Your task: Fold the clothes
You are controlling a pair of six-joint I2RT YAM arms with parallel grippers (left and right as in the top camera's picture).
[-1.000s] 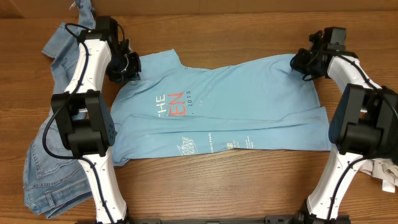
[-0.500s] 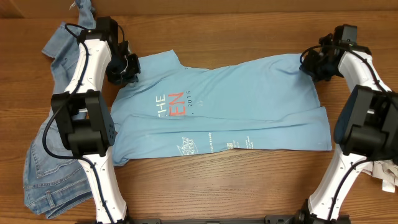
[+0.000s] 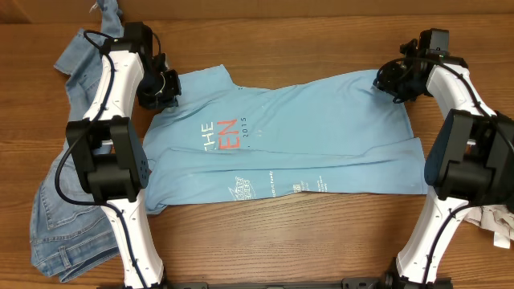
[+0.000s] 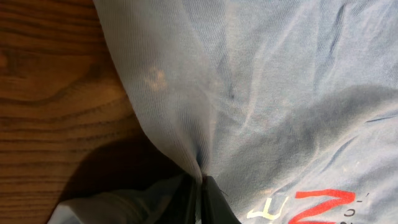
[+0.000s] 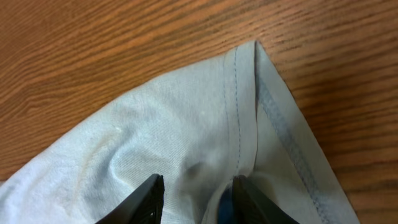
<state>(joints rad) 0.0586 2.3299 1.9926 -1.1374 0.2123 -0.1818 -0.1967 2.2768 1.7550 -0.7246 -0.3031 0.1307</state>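
Observation:
The clothes [image 3: 305, 136], a light sky-blue T-shirt with white and red lettering, lie spread across the wooden table, the lower part folded up. My left gripper [image 3: 163, 85] is at the shirt's upper left edge. In the left wrist view it [image 4: 200, 190] is shut, pinching a ridge of the blue cloth [image 4: 280, 93]. My right gripper [image 3: 392, 80] hovers at the shirt's upper right corner. In the right wrist view it [image 5: 198, 198] stands open, its fingers apart over the slack hemmed corner [image 5: 186, 124], gripping nothing.
Denim jeans [image 3: 60, 209] lie crumpled along the table's left side, under and behind the left arm. A white object [image 3: 498, 225] sits at the right edge. Bare wood [image 3: 289, 241] shows in front of the shirt.
My right gripper has opened, after shifting slightly right and then back left. The left gripper and the shirt have not moved.

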